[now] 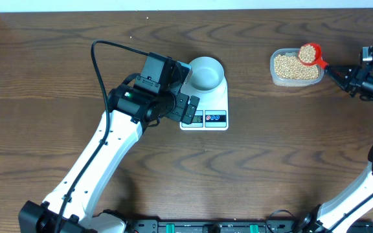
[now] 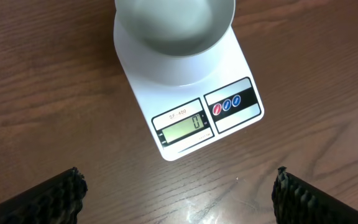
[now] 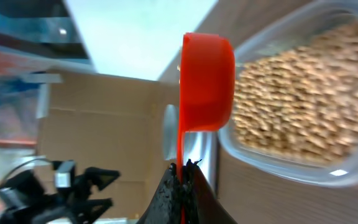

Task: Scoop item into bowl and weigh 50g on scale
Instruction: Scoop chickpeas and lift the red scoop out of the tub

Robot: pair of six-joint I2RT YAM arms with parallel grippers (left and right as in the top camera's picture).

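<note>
The pale blue-white bowl (image 1: pixel 206 72) sits empty on the white scale (image 1: pixel 220 103); the left wrist view shows the bowl (image 2: pixel 174 28) and the scale (image 2: pixel 185 93), whose display reads 0. My left gripper (image 1: pixel 188 110) is open and empty at the scale's front left corner; its fingertips (image 2: pixel 179 193) frame bare table. My right gripper (image 1: pixel 334 72) is shut on the handle of a red scoop (image 1: pixel 310 54) holding beans above the clear tub of beans (image 1: pixel 291 67). The right wrist view shows the scoop (image 3: pixel 207 87) edge-on beside the beans (image 3: pixel 297 99), with the gripper (image 3: pixel 182 171) clamped on the handle.
The clear plastic tub's rim (image 1: pixel 272 70) stands at the back right of the brown wooden table. A black cable (image 1: pixel 96 61) loops up from the left arm. The table's left edge is at the far left.
</note>
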